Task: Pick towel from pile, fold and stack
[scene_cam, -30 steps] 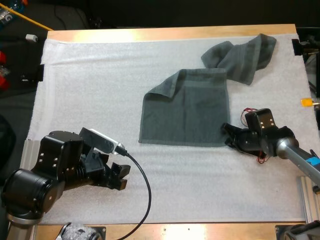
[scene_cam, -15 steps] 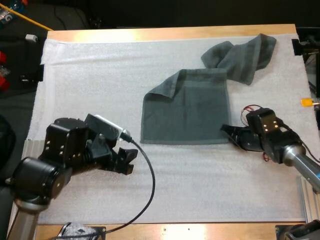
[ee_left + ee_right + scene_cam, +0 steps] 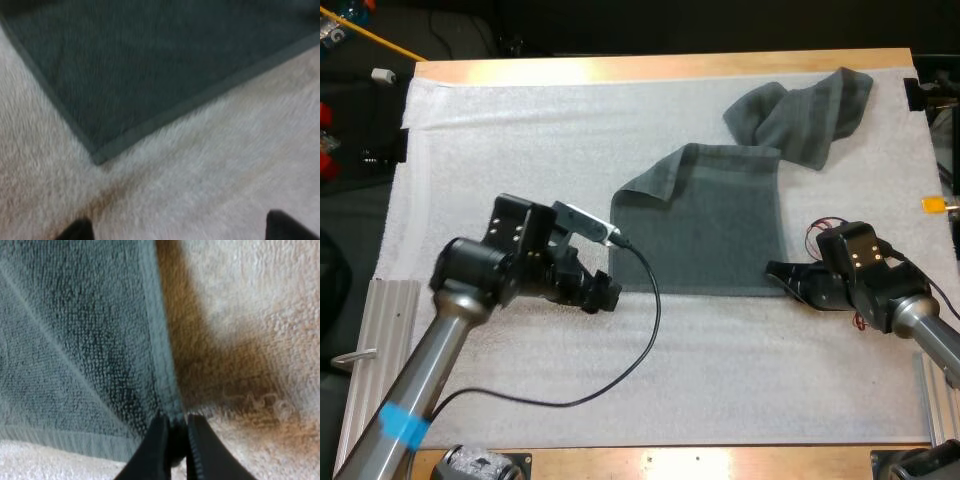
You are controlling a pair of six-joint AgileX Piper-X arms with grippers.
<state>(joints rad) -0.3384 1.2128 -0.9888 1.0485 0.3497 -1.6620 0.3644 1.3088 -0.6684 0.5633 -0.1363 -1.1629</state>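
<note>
A dark grey-green towel [image 3: 705, 230] lies spread on the white mat, its far left corner curled over. A second, crumpled towel [image 3: 802, 108] lies behind it, touching its far right corner. My left gripper [image 3: 606, 294] hovers just off the spread towel's near left corner, open, its fingertips [image 3: 76, 231] wide apart with that towel corner [image 3: 98, 157] ahead of them. My right gripper [image 3: 778, 274] is at the towel's near right corner; its fingers [image 3: 156, 446] stand close together, pinched on the towel's corner [image 3: 173, 408].
The white mat [image 3: 520, 150] covers most of the wooden table [image 3: 670, 66], with bare mat to the left and along the front. A metal rail [image 3: 380, 310] runs down the mat's left edge.
My left arm has swung forward and right, from the front left of the mat to the towel's near left corner. The right gripper has settled at the near right corner; the towel shifted slightly right.
</note>
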